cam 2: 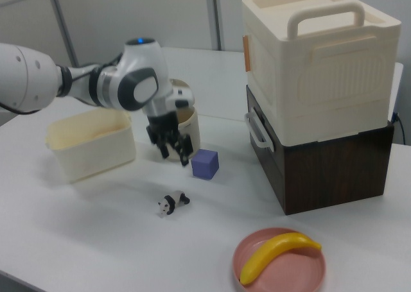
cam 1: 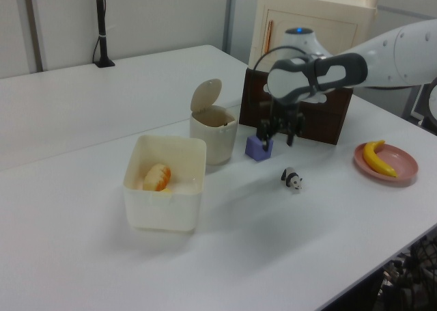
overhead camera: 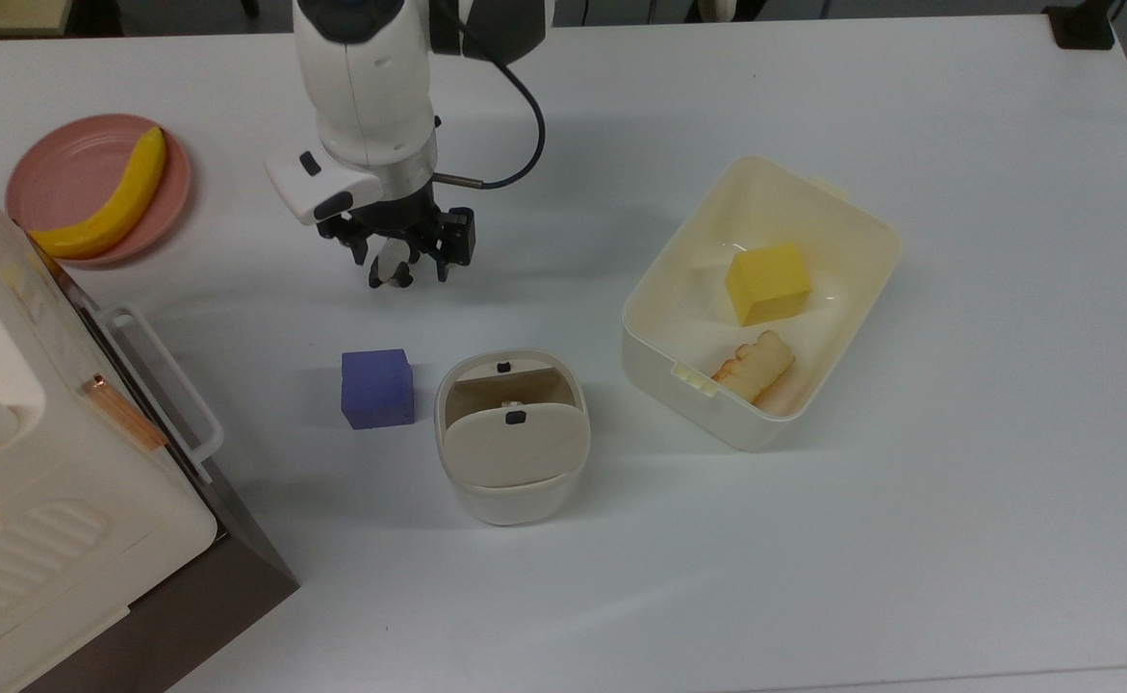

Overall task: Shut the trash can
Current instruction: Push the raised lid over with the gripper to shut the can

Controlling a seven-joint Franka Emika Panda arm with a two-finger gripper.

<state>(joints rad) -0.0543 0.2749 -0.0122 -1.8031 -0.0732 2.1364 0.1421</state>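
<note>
The claw (overhead camera: 407, 260) hung above the white table (overhead camera: 909, 539), fingers set apart, nothing between them. In the top view it sat over the small black-and-white panda figurine (overhead camera: 391, 271); the left view showed it raised clear of that toy. The small cream-white rounded plastic trash can (overhead camera: 512, 486) stood below and to the right of the claw in the top view, well apart, its beige hinged lid (cam 1: 205, 94) upright and open. A purple cube (overhead camera: 377, 387) lay between. Judgement: the can is light and smooth, likely to slide or tip. No grasp needed; press the lid's upper edge gently forward and down.
</note>
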